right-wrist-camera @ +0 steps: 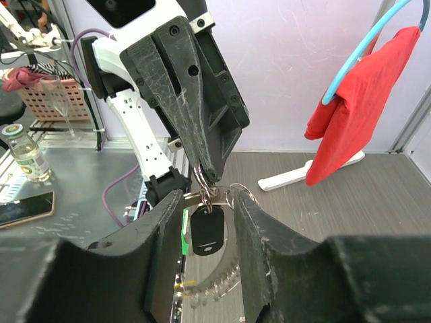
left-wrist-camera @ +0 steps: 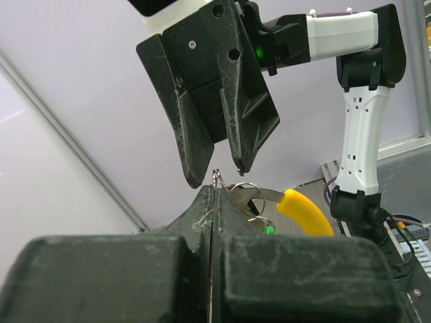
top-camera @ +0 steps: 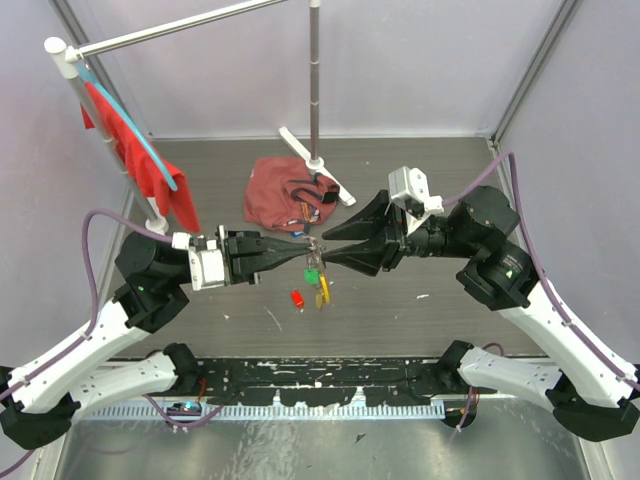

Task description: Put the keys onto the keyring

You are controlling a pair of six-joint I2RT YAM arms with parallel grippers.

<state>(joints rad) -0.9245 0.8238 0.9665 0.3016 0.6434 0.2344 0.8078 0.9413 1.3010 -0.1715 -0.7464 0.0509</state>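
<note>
My left gripper is shut on the thin silvery keyring and holds it above the table's middle. From the ring hang a yellow-headed key, a green-headed key and a black fob. My right gripper is open, tip to tip with the left one. Its fingers stand either side of the hanging bunch without gripping it. The keyring also shows in the right wrist view, pinched between the left gripper's fingers. A red-headed key lies on the table below.
A dark red cloth bag lies behind the grippers, next to the white-footed metal pole stand. A red cloth hangs from a rack at the back left. The arm bases stand along the near edge.
</note>
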